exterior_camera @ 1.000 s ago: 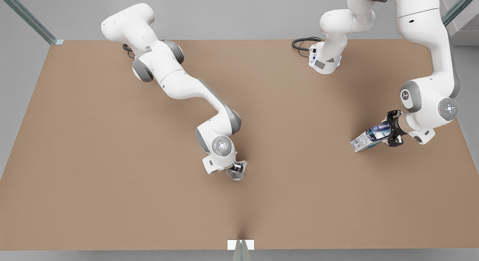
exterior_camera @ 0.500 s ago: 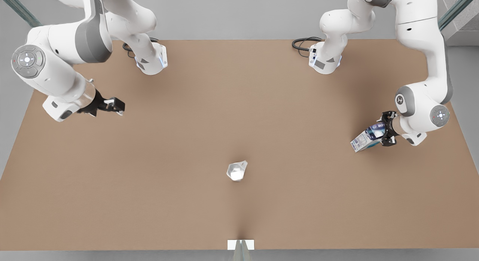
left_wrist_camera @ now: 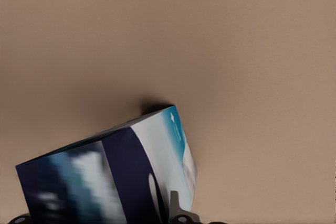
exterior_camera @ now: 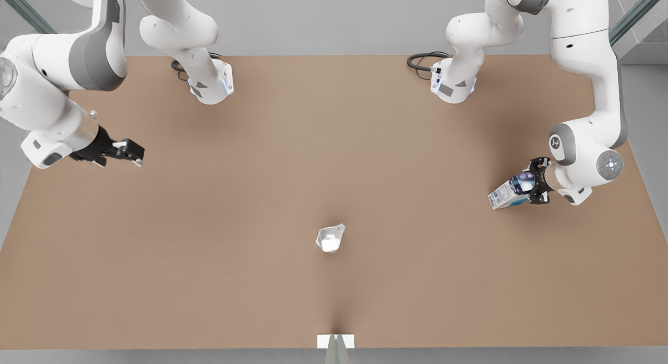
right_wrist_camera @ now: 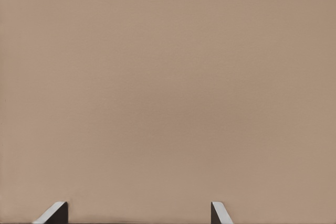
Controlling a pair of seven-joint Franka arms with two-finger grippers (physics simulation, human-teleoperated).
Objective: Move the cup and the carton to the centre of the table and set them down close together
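Note:
The pale faceted cup [exterior_camera: 330, 238] stands alone on the brown table [exterior_camera: 334, 144], near the middle and toward the front edge, with no gripper near it. The white and dark blue carton [exterior_camera: 509, 192] is at the front view's right, tilted, with one corner low over the table. My left gripper [exterior_camera: 537, 188] is shut on its upper end. In the left wrist view the carton [left_wrist_camera: 110, 177] sits close, with one finger [left_wrist_camera: 176, 212] against its side. My right gripper [exterior_camera: 134, 154] hangs open and empty over the table's far left, its fingertips [right_wrist_camera: 55, 213] wide apart above bare tabletop.
Both arm bases [exterior_camera: 211, 87] [exterior_camera: 453, 87] stand along the table's far edge, with a black cable [exterior_camera: 422, 61] beside the one on the right. A small white bracket [exterior_camera: 335, 341] sits at the middle of the near edge.
My right gripper has let go of the cup and swung far off to the front view's left. The cup stays where it was left. The left gripper and carton shifted only slightly.

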